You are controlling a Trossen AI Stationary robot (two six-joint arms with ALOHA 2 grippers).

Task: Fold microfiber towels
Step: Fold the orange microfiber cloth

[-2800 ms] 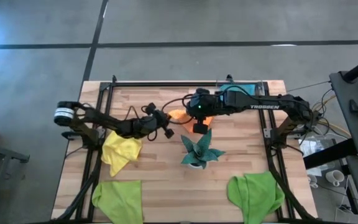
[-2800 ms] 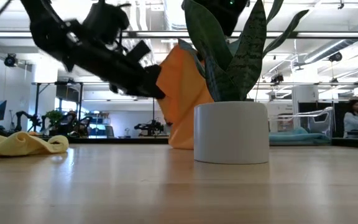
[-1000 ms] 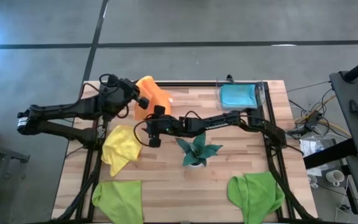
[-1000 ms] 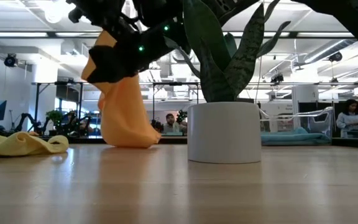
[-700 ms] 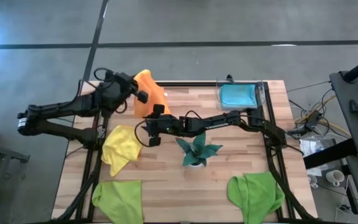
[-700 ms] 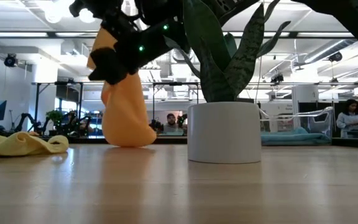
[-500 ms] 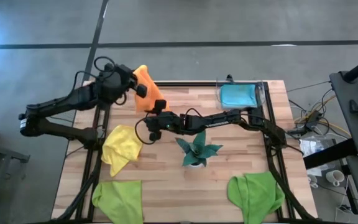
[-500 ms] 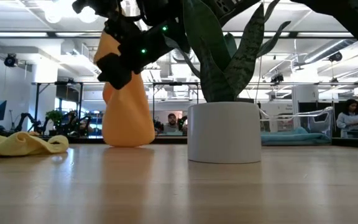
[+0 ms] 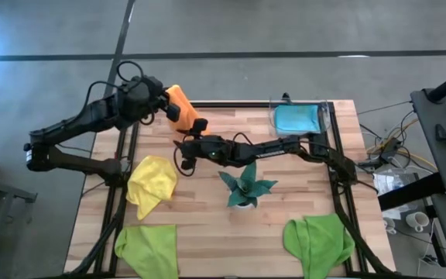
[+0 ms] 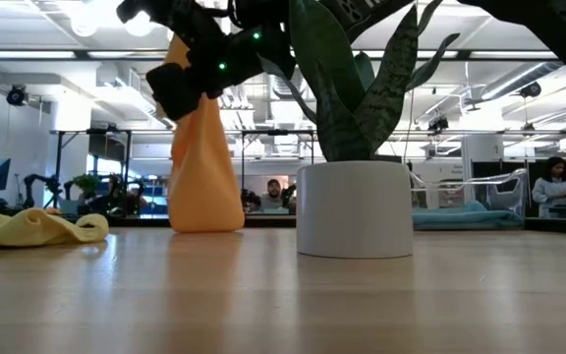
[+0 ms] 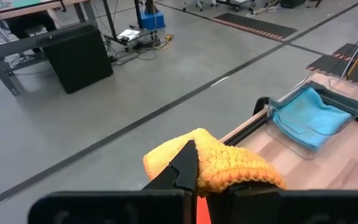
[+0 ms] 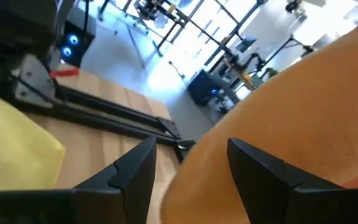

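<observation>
The orange towel (image 9: 186, 108) hangs near the table's far left corner, with my left gripper (image 9: 166, 106) shut on its top; its lower end (image 10: 204, 221) is down at the tabletop. My right gripper (image 9: 184, 147) stands open close beside it on the near side; in the right wrist view (image 12: 191, 168) the orange cloth fills the space ahead of its fingers. A yellow towel (image 9: 150, 183) lies crumpled at the left. Two lime green towels (image 9: 147, 248) (image 9: 320, 240) lie near the front edge. A light blue towel (image 9: 296, 119) lies in a clear bin. My left gripper pinches a bunched upper part of the orange towel (image 11: 225, 165) between its two shut fingers; how many layers I cannot tell. The towel hangs below the gripper in a long drape, with its lower end on the table. Whether my right gripper touches the cloth I cannot tell.
A potted plant with dark spiky leaves in a white pot (image 10: 360, 208) stands at the table's middle, just on the near side of my right arm. The clear bin (image 9: 322, 116) is at the far right. A black frame (image 9: 231, 105) runs along the table's edges.
My left gripper has risen and gone toward the table's far edge with the orange towel's top. The towel now hangs longer and narrower, its lower end still down at the table. My right gripper, now part open, has moved to the left.
</observation>
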